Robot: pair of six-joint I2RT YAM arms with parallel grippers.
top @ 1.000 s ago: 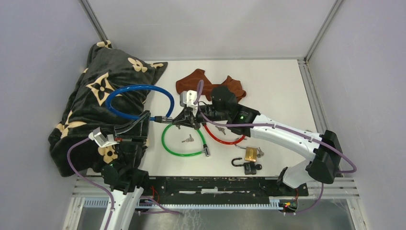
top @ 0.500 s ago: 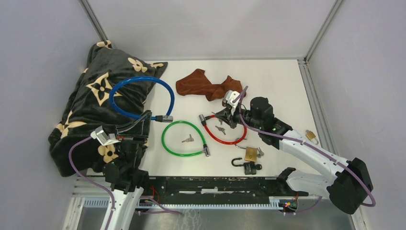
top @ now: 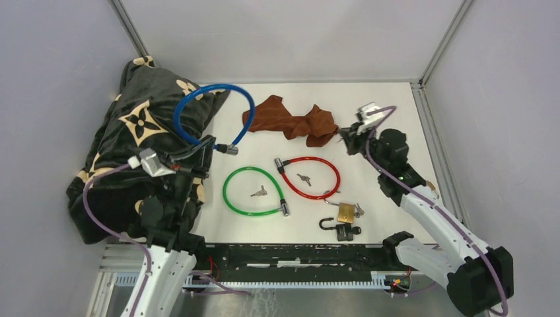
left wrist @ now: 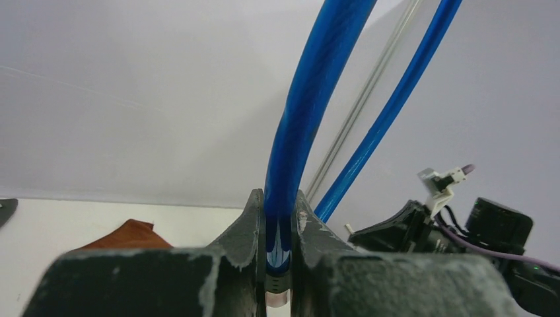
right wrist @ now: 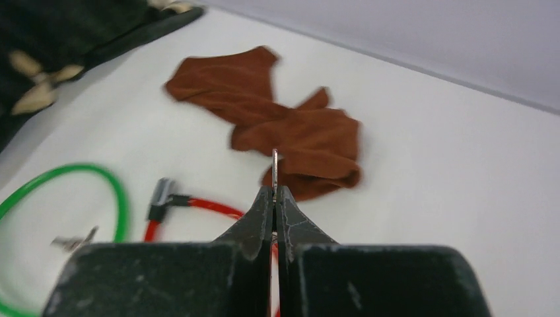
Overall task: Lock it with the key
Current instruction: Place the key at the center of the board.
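My left gripper (top: 203,148) is shut on one end of the blue cable lock (top: 212,88), holding it above the table's left side. The loop stands up over the black blanket, and the metal lock head (top: 229,149) points right. In the left wrist view the blue cable (left wrist: 309,112) rises from between my closed fingers (left wrist: 245,221). My right gripper (top: 346,136) hovers at the back right, apart from the lock. It is shut on a thin silver key (right wrist: 275,165), seen edge-on past its fingertips (right wrist: 275,195).
A black floral blanket (top: 119,152) fills the left side. A brown cloth (top: 290,120) lies at the back centre. The green (top: 225,190) and red (top: 310,158) cable locks lie mid-table with keys inside their loops. Brass (top: 345,212) and black (top: 343,231) padlocks sit near the front edge.
My right gripper has pulled away from the blue lock's head and swung to the back right with the key. My left gripper has raised and tilted the blue loop up and to the right.
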